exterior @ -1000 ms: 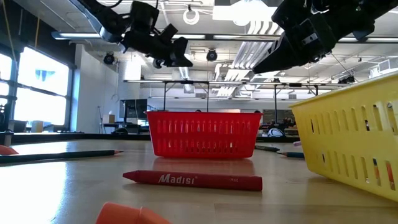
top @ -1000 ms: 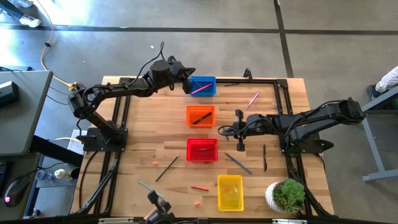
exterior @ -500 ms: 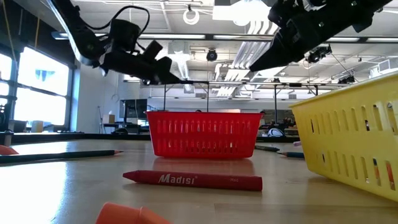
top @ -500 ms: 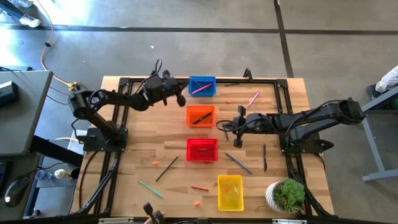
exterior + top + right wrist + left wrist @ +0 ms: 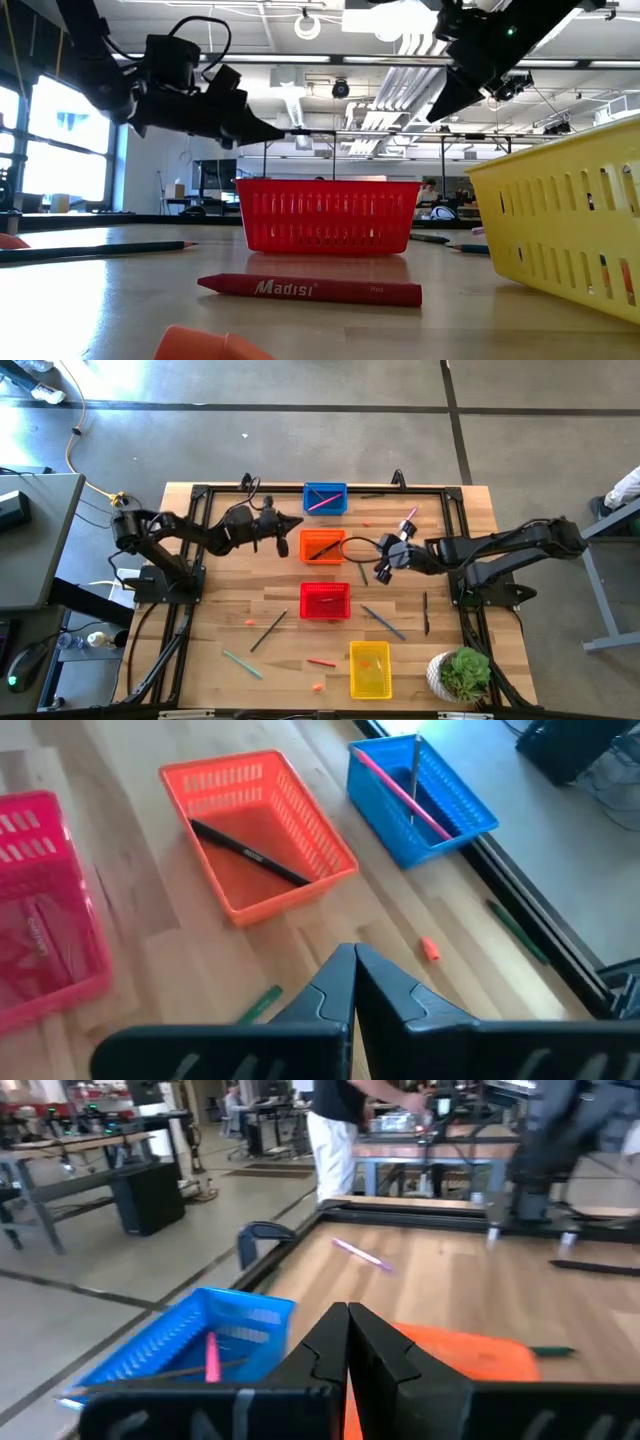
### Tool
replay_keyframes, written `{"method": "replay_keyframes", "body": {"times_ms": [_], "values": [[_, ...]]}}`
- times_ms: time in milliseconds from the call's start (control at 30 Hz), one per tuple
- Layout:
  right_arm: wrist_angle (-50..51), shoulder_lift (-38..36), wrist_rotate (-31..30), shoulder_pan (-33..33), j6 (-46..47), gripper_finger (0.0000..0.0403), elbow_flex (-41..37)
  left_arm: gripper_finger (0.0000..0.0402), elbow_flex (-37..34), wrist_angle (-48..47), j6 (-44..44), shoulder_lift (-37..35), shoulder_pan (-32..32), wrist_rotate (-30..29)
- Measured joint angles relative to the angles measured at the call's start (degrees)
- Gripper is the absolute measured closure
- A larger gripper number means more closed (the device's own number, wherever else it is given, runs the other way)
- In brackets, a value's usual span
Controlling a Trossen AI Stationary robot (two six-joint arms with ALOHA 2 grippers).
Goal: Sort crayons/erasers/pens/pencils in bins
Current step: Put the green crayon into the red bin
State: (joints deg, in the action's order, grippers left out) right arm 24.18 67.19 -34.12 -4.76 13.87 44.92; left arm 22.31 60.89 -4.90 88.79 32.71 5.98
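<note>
Four bins stand in a row down the table's middle: blue (image 5: pixel 325 498) with a pink stick, orange (image 5: pixel 322 546) with a black pen (image 5: pixel 250 853), red (image 5: pixel 325 600) and yellow (image 5: pixel 370 668). My left gripper (image 5: pixel 296 523) is shut and empty, raised just left of the orange bin; its closed fingers show in the left wrist view (image 5: pixel 347 1330). My right gripper (image 5: pixel 381 570) is shut and empty, raised right of the orange bin (image 5: pixel 258 830). A green stick (image 5: pixel 362 573) lies on the table under it. A small orange-red eraser (image 5: pixel 429 948) lies beyond it.
Loose on the table lie a pink marker (image 5: pixel 408 518), a dark pen (image 5: pixel 425 612), a blue-grey pencil (image 5: pixel 385 622), a dark pencil (image 5: pixel 268 630), a teal stick (image 5: pixel 242 664), a red crayon (image 5: pixel 310 289) and erasers (image 5: pixel 249 623) (image 5: pixel 318 686). A potted plant (image 5: pixel 462 672) stands at the near right corner.
My left gripper has drawn back from over the blue bin toward the table's left and near side and come lower, ending beside the orange bin. My right gripper has risen and moved toward the far edge, and the green stick now shows on the table below it.
</note>
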Motion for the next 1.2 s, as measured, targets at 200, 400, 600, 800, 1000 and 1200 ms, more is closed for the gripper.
{"method": "replay_keyframes", "body": {"times_ms": [200, 400, 600, 800, 1000, 1200], "values": [[1.3, 4.9, -1.5, -2.8, 4.5, 0.0402, 2.2, 0.0401, -4.1, 4.9, -1.3, 0.0, -3.1, 0.3], [3.7, 11.9, -2.3, -4.0, 12.7, 0.038, 4.5, 0.0401, -8.4, 11.1, 0.0, 0.0, -4.7, 2.4], [11.9, 15.4, 0.4, -3.9, 23.2, 0.0308, 10.4, 0.0401, -11.8, 17.2, 0.2, 0.0, -5.8, 2.4], [16.0, 14.4, 1.9, -3.8, 24.0, 0.0253, 11.6, 0.0401, -14.2, 20.8, 0.2, 0.0, -5.8, 2.4], [4.1, 14.4, 6.5, -1.5, 26.4, 0.0253, 3.4, 0.0401, -15.6, 22.2, 0.9, 0.0, -5.8, 2.4], [-6.1, 14.4, 7.6, -0.4, 30.7, 0.0253, -4.9, 0.0401, -16.6, 22.4, 1.8, 0.0, -6.0, 2.4]]}}
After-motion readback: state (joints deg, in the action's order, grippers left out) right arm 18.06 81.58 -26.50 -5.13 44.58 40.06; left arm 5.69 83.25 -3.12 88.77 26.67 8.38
